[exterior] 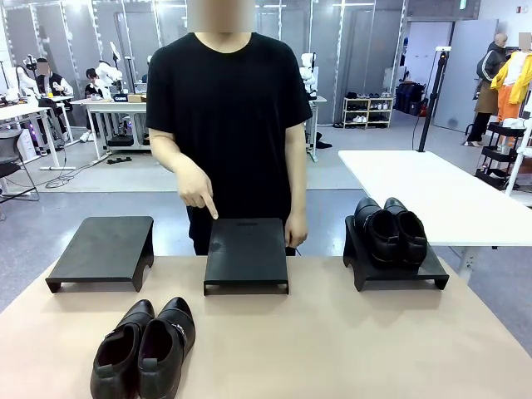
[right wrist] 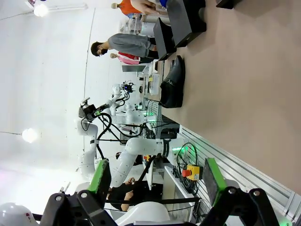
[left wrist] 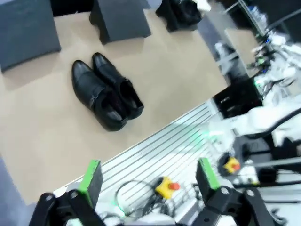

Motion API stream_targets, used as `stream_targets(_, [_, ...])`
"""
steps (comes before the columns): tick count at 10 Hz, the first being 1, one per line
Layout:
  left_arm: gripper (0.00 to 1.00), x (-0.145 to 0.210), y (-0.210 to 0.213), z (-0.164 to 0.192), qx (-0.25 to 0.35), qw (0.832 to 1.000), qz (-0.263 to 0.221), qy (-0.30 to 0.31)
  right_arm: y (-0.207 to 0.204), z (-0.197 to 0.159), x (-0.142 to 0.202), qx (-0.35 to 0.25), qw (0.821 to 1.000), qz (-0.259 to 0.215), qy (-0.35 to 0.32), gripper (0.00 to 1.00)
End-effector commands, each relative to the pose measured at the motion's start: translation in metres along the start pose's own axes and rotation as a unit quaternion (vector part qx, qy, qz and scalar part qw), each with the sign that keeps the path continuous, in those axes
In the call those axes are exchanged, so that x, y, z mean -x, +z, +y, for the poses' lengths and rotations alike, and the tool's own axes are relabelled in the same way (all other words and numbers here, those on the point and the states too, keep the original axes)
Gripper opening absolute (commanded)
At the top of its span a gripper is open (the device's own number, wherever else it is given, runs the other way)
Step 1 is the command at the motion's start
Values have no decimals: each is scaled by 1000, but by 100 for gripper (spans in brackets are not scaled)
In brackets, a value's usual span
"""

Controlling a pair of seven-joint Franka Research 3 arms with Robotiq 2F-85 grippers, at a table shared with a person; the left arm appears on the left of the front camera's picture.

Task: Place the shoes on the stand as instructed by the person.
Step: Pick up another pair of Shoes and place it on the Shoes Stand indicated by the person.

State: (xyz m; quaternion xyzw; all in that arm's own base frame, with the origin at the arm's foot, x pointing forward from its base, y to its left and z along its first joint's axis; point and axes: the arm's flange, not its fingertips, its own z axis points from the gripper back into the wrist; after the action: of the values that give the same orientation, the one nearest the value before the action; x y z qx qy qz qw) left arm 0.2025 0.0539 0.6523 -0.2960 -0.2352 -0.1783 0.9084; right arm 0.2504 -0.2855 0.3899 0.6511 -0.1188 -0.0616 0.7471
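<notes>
One pair of black shoes (exterior: 143,349) lies on the tan table near its front edge, left of centre. The second pair of shoes (exterior: 391,231) sits on the right stand (exterior: 399,273). The person (exterior: 229,108) stands behind the table, and one hand (exterior: 198,189) points a finger down at the bare middle stand (exterior: 246,253). In the left wrist view my left gripper (left wrist: 149,176) hangs open above the table's near edge, with the loose pair of shoes (left wrist: 106,92) well ahead of it. My right gripper (right wrist: 156,175) is open too, far from the loose pair of shoes (right wrist: 173,84).
A third stand (exterior: 100,249) sits bare at the back left. A white table (exterior: 440,195) stands off to the right behind. An emergency-stop box (left wrist: 165,187) and cables lie on the ribbed metal rail below the table's front edge.
</notes>
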Motion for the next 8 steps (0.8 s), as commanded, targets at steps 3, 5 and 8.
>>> stream_targets(3, [100,-66,-47,-44,-102,985,117,-74,-2,1,2,4,1000,-4,3,100])
stream_targets(5, [100,-74,-95,-65,-130,975,162,-81,-2,1,2,4,1000,-4,3,100])
stream_targets(8, [100,-63,-156,-79,-181,970,158,-49,-2,1,2,4,1000,-4,3,100])
